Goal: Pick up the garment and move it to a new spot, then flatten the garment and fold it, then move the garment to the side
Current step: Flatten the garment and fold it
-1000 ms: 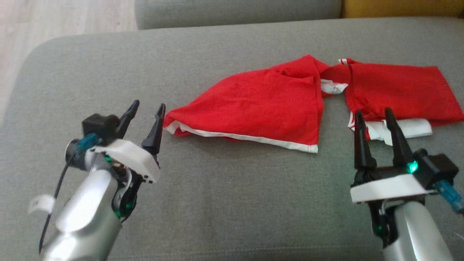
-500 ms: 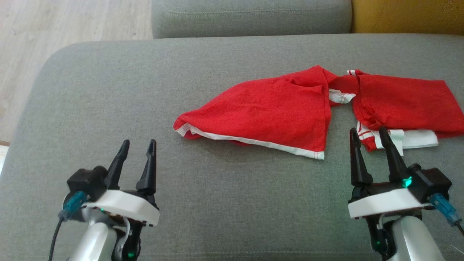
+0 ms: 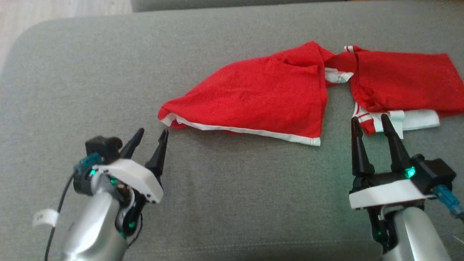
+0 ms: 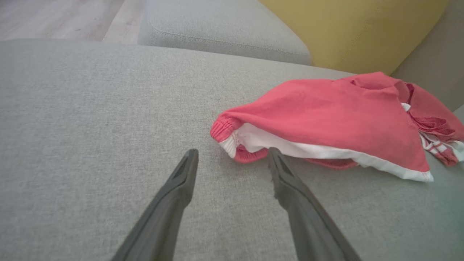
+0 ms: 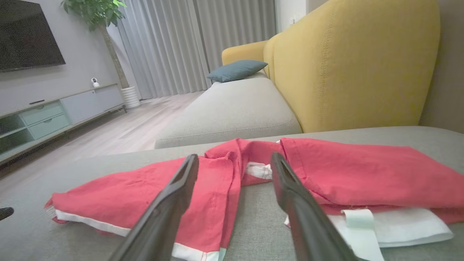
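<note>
Wooden floor (image 3: pixel 54 9) shows at the upper left corner of the head view, beyond the rounded edge of the grey seat (image 3: pixel 90 72). At the lower left, the left claw (image 3: pixel 152 130) is low over the seat with its two fingers apart and nothing between them. Its tips point at the near left corner of the garment (image 3: pixel 261 94) and stop just short of it. In the left wrist view one fingertip lies just beside the white hem there; whether it touches cannot be told. The garment, red with white trim, lies crumpled across the middle and right of the seat in two lobes. The larger left lobe has a white edge along its near side, and the right lobe reaches the right border of the head view. A twisted neck with a scrap of white joins the two. A white patch (image 3: pixel 417 119) sticks out from under the right lobe's near edge. At the lower right, the right claw (image 3: pixel 369 118) has its fingers apart and empty, tips just before that patch. In the right wrist view a yellow backrest (image 5: pixel 355 61) rises behind the seat.
</note>
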Available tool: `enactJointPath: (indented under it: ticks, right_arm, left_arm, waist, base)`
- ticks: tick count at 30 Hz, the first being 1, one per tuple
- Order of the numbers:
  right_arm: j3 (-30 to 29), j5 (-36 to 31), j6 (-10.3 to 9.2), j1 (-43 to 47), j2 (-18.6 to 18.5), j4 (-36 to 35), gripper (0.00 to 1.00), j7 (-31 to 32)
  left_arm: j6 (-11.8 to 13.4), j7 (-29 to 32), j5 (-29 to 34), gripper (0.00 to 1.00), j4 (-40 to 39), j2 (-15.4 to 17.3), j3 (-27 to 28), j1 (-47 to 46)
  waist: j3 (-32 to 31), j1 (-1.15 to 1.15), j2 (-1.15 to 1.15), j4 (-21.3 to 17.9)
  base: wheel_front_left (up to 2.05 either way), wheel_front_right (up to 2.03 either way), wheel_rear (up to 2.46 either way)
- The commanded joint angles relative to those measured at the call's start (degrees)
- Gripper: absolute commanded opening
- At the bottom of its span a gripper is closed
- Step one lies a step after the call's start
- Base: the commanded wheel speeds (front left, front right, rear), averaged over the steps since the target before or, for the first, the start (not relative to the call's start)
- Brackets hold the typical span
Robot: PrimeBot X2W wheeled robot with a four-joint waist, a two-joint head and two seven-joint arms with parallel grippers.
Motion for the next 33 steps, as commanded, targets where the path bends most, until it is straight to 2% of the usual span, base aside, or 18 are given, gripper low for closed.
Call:
enactJointPath:
  ticks: [1,9,27,28,29,31,33]
  right_arm:
    - [0.9,-0.7,-0.04,-2.7,-0.2,-2.2,1.00,-0.2]
    - [0.4,-1.0,-0.04,-4.0,-0.2,-2.3,1.00,-0.4]
    - [0.3,-1.0,-0.04,-4.8,-0.2,-2.0,1.00,-0.7]
    - [0.3,-1.0,-0.04,-4.9,-0.2,-1.9,1.00,-0.7]
    - [0.4,-1.0,-0.04,-4.9,-0.2,-1.9,1.00,-0.7]
    - [0.4,-0.9,-0.04,-5.0,-0.2,-1.9,1.00,-0.8]
    - [0.3,-0.9,-0.04,-5.0,-0.2,-1.8,1.00,-0.8]
  left_arm:
    - [-0.5,0.3,-0.5,1.00,0.8,0.9,1.8,-4.3]
    - [-2.0,-0.9,-1.1,1.00,8.8,0.4,0.7,-10.5]
    - [-3.3,-3.7,-4.4,1.00,17.6,-0.8,-2.0,-16.5]
    - [-3.4,-3.7,-4.7,0.90,17.8,-0.8,-2.3,-16.7]
    - [-3.4,-3.7,-5.0,0.46,17.9,-0.7,-2.7,-16.9]
    - [-3.4,-3.9,-5.6,0.00,18.1,-0.5,-3.3,-17.3]
    - [-3.4,-4.3,-6.2,0.00,18.1,-0.3,-3.9,-17.5]
  waist:
    - [1.9,0.00,0.00,-1.0]
    - [4.6,0.00,0.00,-2.2]
    - [5.8,0.00,0.00,-2.9]
    - [5.8,0.00,0.00,-2.9]
    - [5.9,0.00,0.00,-2.9]
    - [6.0,0.00,0.00,-2.9]
    - [5.9,0.00,0.00,-2.8]
  base:
    - [0.00,0.00,0.00]
    - [0.00,0.00,0.00]
    - [0.00,0.00,0.00]
    - [0.00,0.00,0.00]
    - [0.00,0.00,0.00]
    - [0.00,0.00,0.00]
    - [0.00,0.00,0.00]
